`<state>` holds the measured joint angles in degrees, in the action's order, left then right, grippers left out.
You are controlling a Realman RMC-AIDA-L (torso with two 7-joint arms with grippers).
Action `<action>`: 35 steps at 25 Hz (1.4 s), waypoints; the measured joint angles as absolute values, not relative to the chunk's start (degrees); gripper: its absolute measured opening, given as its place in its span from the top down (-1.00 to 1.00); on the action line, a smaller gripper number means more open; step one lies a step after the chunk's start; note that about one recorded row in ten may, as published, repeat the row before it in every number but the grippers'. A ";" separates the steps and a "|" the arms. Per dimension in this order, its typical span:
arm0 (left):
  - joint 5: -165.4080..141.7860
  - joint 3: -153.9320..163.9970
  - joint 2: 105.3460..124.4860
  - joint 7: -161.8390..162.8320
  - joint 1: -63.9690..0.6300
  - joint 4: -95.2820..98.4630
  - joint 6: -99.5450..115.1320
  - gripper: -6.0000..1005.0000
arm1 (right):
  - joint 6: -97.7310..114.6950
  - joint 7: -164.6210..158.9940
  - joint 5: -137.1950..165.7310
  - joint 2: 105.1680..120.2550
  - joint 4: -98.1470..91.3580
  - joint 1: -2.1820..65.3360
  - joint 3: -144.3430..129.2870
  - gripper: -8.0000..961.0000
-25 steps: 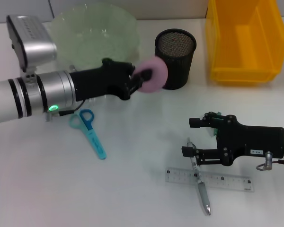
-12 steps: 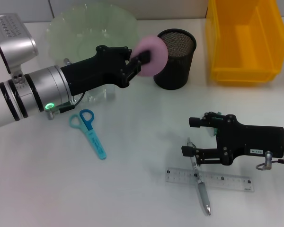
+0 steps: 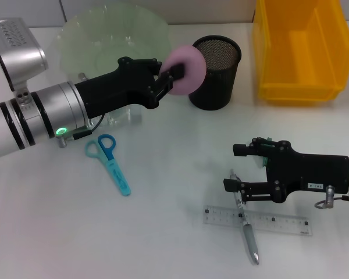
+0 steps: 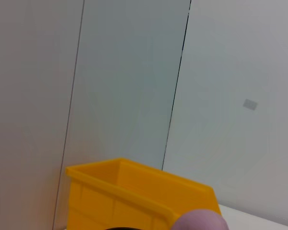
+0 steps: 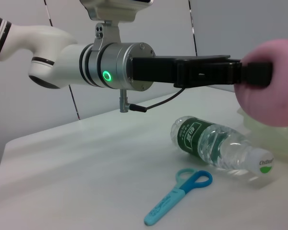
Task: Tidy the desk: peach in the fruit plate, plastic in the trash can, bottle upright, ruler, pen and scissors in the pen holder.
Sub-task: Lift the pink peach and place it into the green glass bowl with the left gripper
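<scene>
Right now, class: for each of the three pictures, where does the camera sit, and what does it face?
Head view: looks down on the desk; both arms show, left hand gripping the peach.
Left wrist view: faces the wall; peach and yellow bin.
Right wrist view: faces the left arm, bottle, scissors.
All three share the peach.

pen across ruler, scissors left

White desk, pale panelled wall with dark seams
</scene>
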<state>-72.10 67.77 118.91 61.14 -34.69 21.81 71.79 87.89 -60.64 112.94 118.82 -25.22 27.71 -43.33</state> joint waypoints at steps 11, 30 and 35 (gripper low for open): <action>-69.42 67.06 119.08 59.18 -34.58 21.56 70.56 0.77 | 87.89 -60.64 112.94 118.89 -25.22 27.77 -43.33 -0.71; -41.95 67.22 119.18 40.38 -36.88 15.65 52.71 0.77 | 87.89 -60.64 112.94 119.00 -25.22 27.98 -43.33 -0.71; -41.49 67.31 119.18 38.83 -38.04 15.64 48.64 0.77 | 87.89 -60.64 112.94 119.00 -25.22 28.00 -43.33 -0.71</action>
<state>-41.49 67.31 119.18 38.83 -38.04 15.64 48.64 87.89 -60.64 112.94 119.00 -25.22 28.00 -43.33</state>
